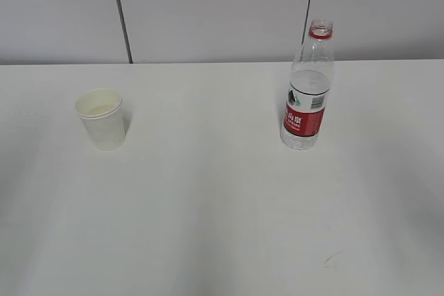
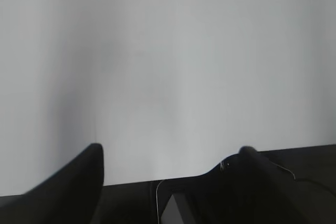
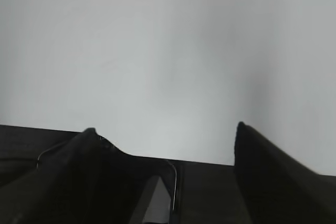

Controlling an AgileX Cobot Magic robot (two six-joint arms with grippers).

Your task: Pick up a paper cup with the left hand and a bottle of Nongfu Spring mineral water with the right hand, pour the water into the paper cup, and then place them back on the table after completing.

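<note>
A white paper cup (image 1: 102, 118) stands upright on the white table (image 1: 208, 192) at the left. A clear bottle (image 1: 308, 88) with a red label and a red neck ring stands upright at the right, uncapped, with water in its lower part. Neither arm shows in the exterior view. In the left wrist view my left gripper (image 2: 170, 153) is open and empty over bare table. In the right wrist view my right gripper (image 3: 165, 129) is open and empty over bare table. Cup and bottle are out of both wrist views.
A grey panelled wall (image 1: 222, 12) rises behind the table's far edge. A small dark mark (image 1: 331, 261) lies on the tabletop at the front right.
</note>
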